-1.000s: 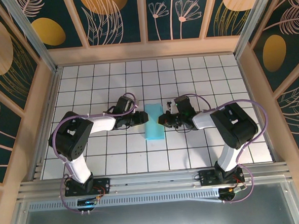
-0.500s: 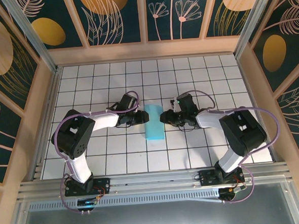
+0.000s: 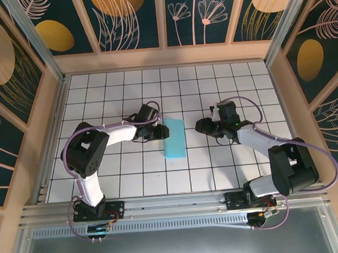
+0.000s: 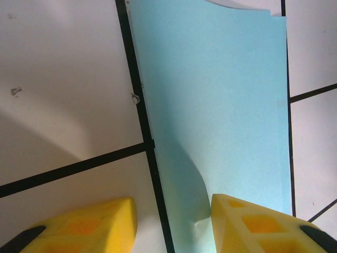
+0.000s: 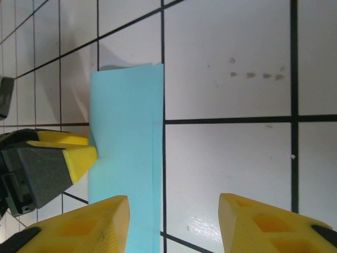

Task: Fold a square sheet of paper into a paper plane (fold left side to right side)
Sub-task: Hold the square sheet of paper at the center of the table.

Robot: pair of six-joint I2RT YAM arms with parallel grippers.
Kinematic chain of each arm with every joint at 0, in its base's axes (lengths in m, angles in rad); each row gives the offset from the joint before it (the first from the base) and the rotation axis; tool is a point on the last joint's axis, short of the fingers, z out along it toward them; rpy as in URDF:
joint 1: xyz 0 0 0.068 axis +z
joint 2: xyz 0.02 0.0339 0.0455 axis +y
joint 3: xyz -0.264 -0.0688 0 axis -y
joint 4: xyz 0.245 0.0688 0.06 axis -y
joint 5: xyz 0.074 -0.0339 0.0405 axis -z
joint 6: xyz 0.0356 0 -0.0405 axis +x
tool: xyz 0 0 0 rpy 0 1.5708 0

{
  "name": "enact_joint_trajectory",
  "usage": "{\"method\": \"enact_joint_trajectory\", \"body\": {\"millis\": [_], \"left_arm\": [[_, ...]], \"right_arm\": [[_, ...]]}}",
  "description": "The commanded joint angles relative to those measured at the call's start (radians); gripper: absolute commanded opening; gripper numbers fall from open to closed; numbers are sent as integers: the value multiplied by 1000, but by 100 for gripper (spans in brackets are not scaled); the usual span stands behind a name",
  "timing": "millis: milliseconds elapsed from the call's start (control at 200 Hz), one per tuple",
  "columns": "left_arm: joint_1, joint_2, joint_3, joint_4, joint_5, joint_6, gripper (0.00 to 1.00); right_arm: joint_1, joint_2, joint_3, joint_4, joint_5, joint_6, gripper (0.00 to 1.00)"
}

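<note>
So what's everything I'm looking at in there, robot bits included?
sheet of paper: one, turquoise-blue, folded into a narrow strip, flat mid-table between the two claws.
table: one, white with a black grid, the floor of the enclosure.
wall panels: several, dark teal with gold and pink plant drawings, on three sides.
metal rail: one, silver, along the near edge.
left arm: one, black and white with a purple cable, left of the paper.
right arm: one, same colours, right of the paper.
left claw: one, yellow-tipped, open, one fingertip on the paper's left edge.
right claw: one, yellow-tipped, open, right of the paper, not touching it.
</note>
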Motion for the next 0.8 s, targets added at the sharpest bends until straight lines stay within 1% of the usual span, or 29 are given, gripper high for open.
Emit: {"method": "enact_joint_trajectory", "body": {"millis": [0, 796], "left_arm": [[-50, 131, -5, 21, -2, 41, 44], [-76, 189, 30, 25, -6, 18, 48]], "right_arm": [[-5, -24, -25, -34, 12, -25, 48], [-6, -12, -41, -7, 1, -18, 48]]}}
